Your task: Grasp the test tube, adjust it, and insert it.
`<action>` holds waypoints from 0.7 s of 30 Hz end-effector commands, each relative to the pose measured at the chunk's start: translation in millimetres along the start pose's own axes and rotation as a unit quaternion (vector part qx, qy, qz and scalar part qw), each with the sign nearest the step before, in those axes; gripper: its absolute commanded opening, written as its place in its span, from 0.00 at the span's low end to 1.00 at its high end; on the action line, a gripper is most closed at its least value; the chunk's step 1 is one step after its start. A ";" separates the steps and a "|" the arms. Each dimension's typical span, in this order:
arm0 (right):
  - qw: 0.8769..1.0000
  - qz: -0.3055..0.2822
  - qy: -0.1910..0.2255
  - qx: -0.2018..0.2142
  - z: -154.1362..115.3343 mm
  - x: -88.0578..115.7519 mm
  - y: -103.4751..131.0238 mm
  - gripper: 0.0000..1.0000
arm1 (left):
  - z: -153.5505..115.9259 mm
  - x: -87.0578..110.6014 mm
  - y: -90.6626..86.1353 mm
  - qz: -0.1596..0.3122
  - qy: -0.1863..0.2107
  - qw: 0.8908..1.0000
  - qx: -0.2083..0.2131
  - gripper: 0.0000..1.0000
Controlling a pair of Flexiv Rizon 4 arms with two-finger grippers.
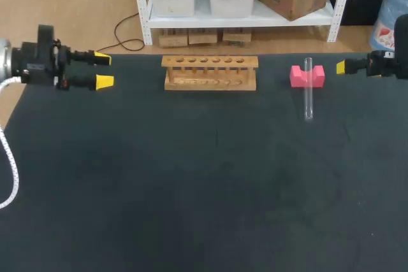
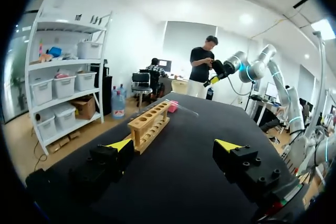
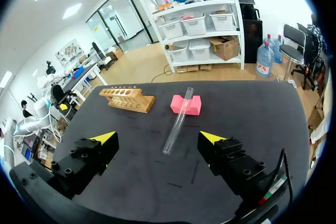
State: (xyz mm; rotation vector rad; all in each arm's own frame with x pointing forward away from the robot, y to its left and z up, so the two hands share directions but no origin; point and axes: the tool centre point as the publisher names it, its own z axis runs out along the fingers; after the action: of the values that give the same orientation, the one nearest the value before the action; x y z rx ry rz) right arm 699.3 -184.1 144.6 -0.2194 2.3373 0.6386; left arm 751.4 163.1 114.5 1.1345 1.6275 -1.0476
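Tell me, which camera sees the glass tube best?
The right wrist view. There the test tube lies close and whole, clear from end to end, leaning on the pink block. The head view shows it whole too, but smaller. The left wrist view shows only a faint, far-off sliver.

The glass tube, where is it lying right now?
In the head view the test tube lies on the right side of the table, its far end propped on the pink block, right of the wooden rack.

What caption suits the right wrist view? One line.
Open right claw facing a clear glass test tube propped on a pink block, wooden tube rack beyond.
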 end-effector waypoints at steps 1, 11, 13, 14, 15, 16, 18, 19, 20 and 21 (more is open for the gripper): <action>1.000 0.000 0.000 0.005 -1.2 0.3 2.1 1.00 | 14.6 3.2 11.9 0.006 -0.006 0.999 0.031 1.00; 1.000 0.000 0.000 0.005 -1.2 0.3 2.1 1.00 | 31.4 3.3 24.7 0.018 0.008 1.000 0.018 1.00; 1.000 0.000 0.000 0.005 -1.2 0.3 2.1 1.00 | 35.7 3.9 28.3 0.023 0.011 1.000 0.008 1.00; 1.000 0.000 0.000 0.005 -1.2 0.3 2.1 1.00 | 37.3 3.9 30.1 0.022 0.011 1.000 0.008 1.00; 1.000 0.000 0.000 0.005 -1.2 0.3 2.1 1.00 | 38.5 3.7 31.8 0.025 0.011 1.000 0.005 1.00; 1.000 0.000 0.000 0.005 -1.2 0.3 2.1 1.00 | 40.3 3.6 34.0 0.022 0.013 1.000 0.001 1.00; 1.000 0.000 0.000 0.005 -1.2 0.3 2.1 1.00 | 42.9 3.6 37.9 0.024 0.014 1.000 -0.005 1.00; 1.000 0.000 0.000 0.005 -1.2 0.3 2.1 1.00 | 44.1 4.1 39.5 0.023 0.015 1.000 -0.007 1.00; 1.000 0.000 0.000 0.005 -1.2 0.3 2.1 1.00 | 45.2 4.2 41.0 0.018 0.017 1.000 -0.010 1.00; 1.000 0.000 0.000 0.005 -1.2 0.3 2.1 1.00 | 45.8 4.4 41.7 0.021 0.018 1.000 -0.011 1.00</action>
State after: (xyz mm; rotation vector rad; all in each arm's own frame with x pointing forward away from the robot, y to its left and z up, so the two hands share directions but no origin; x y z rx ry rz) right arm 699.3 -184.1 144.7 -0.2194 2.3373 0.6386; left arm 796.1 134.6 93.4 1.1729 1.6314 -0.9913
